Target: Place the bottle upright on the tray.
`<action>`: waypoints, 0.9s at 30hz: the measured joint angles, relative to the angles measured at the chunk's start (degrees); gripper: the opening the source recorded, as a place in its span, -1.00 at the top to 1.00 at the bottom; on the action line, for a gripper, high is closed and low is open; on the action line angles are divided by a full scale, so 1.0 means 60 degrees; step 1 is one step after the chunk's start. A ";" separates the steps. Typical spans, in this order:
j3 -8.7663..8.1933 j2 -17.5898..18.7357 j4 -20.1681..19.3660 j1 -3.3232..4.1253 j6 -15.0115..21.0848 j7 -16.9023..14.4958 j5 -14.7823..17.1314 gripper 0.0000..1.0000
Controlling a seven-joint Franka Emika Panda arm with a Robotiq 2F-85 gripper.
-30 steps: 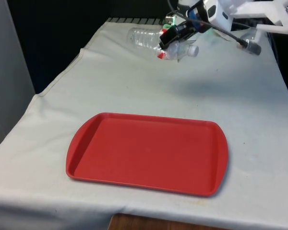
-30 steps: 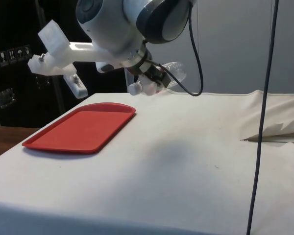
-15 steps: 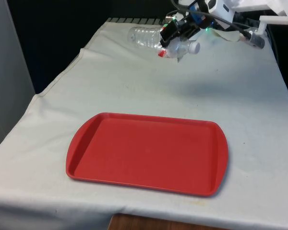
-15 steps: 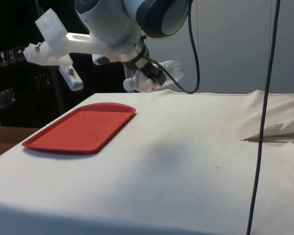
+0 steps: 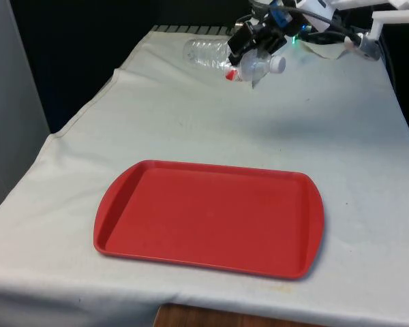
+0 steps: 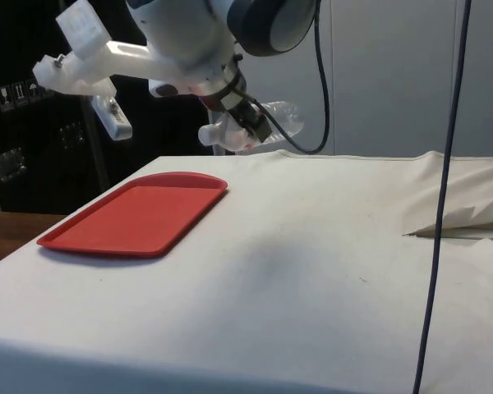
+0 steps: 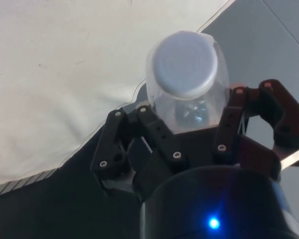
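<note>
A clear plastic bottle with a white cap and a bit of red label hangs above the table's far end, lying nearly level with its cap toward the front view's right. My black gripper is shut on the bottle near its neck. In the side view the bottle juts out behind the gripper, cap toward the tray. In the wrist view the cap faces the camera with a finger pressed on each side. The red tray lies flat near the front edge, also in the side view.
A dark cable hangs down in the side view near a fold in the cloth. The white cloth between bottle and tray is bare. The table's edge drops off at the front view's left.
The gripper has lifted the bottle a little higher and moved it slightly toward the tray's end of the table. The cap has risen slightly. The tray has not moved.
</note>
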 measured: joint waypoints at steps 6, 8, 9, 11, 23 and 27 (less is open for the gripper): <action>0.0010 -0.0153 -0.0086 0.0000 0.0029 0.0153 0.0000 0.73; 0.0010 -0.0258 -0.0134 0.0000 0.0086 0.0277 0.0000 0.73; 0.0010 -0.0286 -0.0143 0.0000 0.0105 0.0315 0.0000 0.73; 0.0010 -0.0353 -0.0181 0.0000 0.0172 0.0458 0.0000 0.73; 0.0010 -0.0468 -0.0220 0.0000 0.0401 0.1041 0.0000 0.73; 0.0000 -0.0487 -0.0220 -0.0010 0.0563 0.1346 -0.0010 0.73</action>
